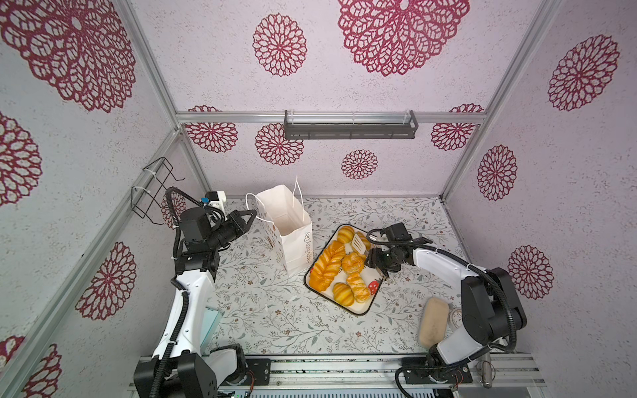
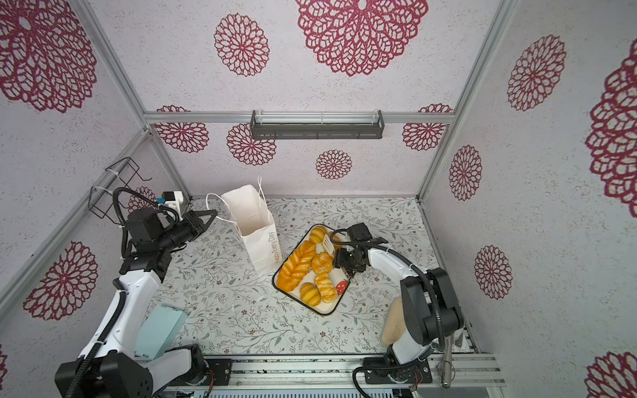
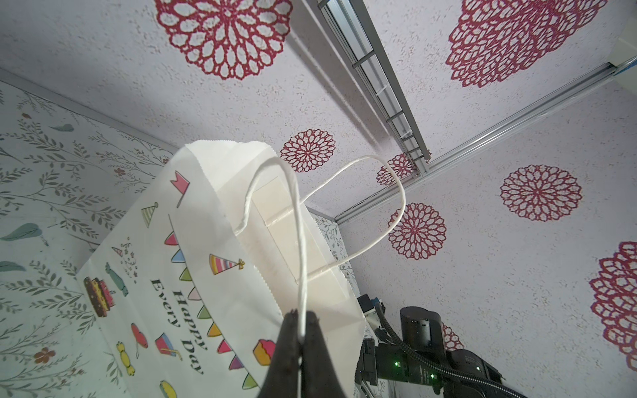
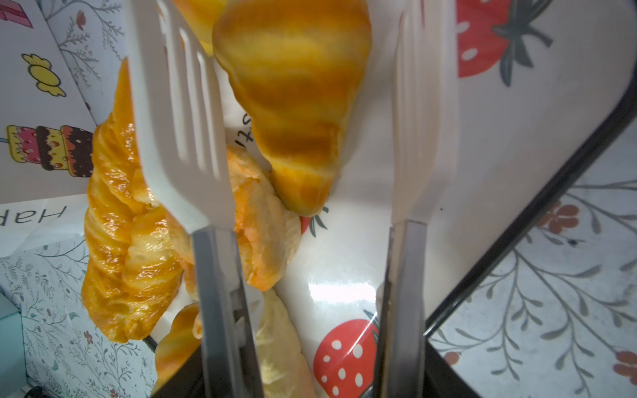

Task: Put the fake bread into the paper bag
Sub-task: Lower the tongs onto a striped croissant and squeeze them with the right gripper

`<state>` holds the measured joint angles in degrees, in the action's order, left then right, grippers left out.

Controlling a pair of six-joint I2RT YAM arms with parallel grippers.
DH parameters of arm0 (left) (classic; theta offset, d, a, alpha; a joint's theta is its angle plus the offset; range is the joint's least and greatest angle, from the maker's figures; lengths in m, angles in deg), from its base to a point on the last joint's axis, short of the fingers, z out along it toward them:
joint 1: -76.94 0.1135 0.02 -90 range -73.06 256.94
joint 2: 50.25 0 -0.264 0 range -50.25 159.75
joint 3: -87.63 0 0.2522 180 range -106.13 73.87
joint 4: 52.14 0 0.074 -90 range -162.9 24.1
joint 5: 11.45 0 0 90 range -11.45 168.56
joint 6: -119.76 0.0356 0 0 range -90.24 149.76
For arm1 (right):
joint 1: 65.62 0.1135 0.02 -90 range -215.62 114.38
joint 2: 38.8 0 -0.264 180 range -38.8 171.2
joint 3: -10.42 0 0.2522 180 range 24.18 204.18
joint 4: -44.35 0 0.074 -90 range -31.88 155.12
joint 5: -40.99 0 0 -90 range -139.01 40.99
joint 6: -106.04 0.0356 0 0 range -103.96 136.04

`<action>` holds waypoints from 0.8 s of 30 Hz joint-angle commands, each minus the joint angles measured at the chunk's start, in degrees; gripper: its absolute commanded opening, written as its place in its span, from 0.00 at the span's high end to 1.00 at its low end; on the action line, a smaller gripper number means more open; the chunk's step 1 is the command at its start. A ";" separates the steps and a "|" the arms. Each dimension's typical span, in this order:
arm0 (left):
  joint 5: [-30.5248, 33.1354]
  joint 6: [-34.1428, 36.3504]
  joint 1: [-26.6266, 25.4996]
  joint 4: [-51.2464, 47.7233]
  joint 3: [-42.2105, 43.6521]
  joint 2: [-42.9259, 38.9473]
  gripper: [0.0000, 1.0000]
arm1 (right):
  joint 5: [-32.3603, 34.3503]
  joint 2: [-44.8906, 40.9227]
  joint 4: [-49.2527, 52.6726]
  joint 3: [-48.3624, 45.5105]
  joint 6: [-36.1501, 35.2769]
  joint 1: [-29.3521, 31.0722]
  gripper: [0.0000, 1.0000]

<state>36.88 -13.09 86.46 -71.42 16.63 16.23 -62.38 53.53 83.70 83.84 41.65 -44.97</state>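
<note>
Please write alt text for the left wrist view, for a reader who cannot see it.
The left pincer is shut on one white cord handle of an open white bag. The bag's front shows party pictures and "Happy Every Day". Behind is a pale wall with red flower patterns.

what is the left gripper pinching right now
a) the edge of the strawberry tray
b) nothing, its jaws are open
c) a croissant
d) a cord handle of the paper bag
D: in the left wrist view the left gripper is shut on a white cord handle of the paper bag.
</note>
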 commanded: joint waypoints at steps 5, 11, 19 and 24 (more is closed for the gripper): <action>0.01 1.10 -0.23 -0.55 -1.13 -1.30 1.00 | -1.79 0.83 -2.55 3.35 0.93 -0.25 0.34; -0.06 1.16 -0.11 -0.54 -1.02 -1.31 1.00 | -1.93 1.25 -2.47 3.62 0.59 -0.27 0.37; 0.00 1.10 -0.07 -0.55 -1.01 -1.26 1.00 | -1.49 0.58 -1.78 3.79 0.23 -0.25 0.47; 0.01 1.01 -0.05 -0.46 -0.99 -1.16 1.00 | -0.33 -0.44 -0.94 4.31 -0.13 -0.39 0.55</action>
<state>36.91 -12.85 86.46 -71.81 16.63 16.01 -62.81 55.17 82.56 85.45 41.61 -45.10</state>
